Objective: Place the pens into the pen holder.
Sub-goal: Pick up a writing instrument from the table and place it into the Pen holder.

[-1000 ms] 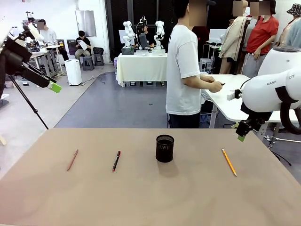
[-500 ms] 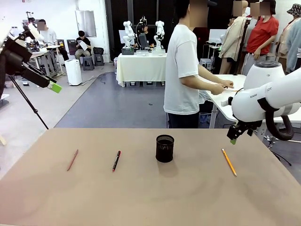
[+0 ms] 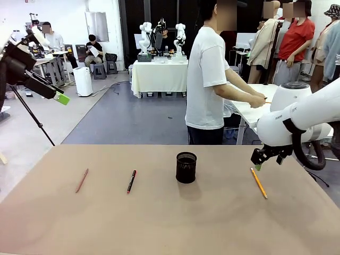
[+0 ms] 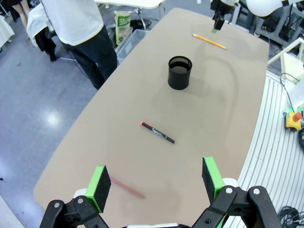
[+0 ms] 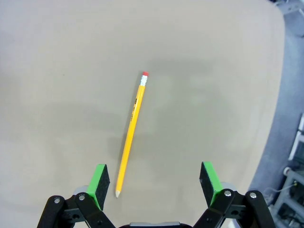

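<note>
— Right hand (image 3: 258, 163), what's it up to?
— Hanging wide open and empty at the right of the front view, close over the yellow pencil (image 3: 258, 183). That pencil has a red eraser and lies flat on the worktop (image 3: 170, 228).
— And the left hand (image 3: 61, 98)?
— Open too, holding nothing, high at the upper left.
— Everything else?
— A black mesh pen holder (image 3: 186, 167) stands upright at centre. Left of it lies the black pen (image 3: 131, 181) with a red tip. Farther left is the reddish-brown pencil (image 3: 82, 180). All three lie apart from the holder.
</note>
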`<state>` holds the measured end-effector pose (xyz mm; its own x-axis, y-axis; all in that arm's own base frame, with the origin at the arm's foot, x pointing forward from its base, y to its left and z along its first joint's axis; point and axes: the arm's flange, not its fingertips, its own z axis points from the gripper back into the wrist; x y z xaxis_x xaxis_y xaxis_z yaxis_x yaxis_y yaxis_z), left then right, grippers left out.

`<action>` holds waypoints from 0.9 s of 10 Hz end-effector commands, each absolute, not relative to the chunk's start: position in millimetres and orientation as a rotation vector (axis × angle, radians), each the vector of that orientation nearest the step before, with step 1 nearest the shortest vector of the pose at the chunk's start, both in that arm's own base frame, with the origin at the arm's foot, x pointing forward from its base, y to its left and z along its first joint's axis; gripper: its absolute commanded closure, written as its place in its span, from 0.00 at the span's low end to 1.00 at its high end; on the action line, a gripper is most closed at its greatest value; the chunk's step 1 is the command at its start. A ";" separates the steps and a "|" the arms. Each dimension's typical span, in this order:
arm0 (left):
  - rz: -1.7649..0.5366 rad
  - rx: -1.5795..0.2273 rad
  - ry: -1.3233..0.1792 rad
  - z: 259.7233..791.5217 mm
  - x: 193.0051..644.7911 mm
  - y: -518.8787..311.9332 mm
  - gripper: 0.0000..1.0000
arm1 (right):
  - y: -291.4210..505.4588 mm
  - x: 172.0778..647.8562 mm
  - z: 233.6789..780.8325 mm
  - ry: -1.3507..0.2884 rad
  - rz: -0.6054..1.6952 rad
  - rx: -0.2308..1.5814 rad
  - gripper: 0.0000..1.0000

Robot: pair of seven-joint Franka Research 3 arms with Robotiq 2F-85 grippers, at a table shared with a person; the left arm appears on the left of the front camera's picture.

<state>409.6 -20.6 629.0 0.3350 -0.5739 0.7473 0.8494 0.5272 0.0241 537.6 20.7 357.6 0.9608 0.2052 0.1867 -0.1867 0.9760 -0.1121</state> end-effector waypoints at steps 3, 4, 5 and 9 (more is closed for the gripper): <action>-0.963 -0.408 -0.790 628.8 407.6 -20.8 0.00 | 33.2 551.2 333.5 -0.160 0.092 -0.021 0.00; -0.963 -0.408 -0.790 628.8 407.6 -20.8 0.00 | 32.2 556.8 329.3 -0.165 0.073 -0.014 0.00; -0.963 -0.408 -0.790 628.8 407.6 -20.8 0.00 | 33.9 560.1 323.1 -0.158 0.053 -0.012 0.00; -0.963 -0.408 -0.790 628.8 407.6 -20.8 0.00 | 29.0 586.8 307.5 -0.126 0.017 0.011 0.00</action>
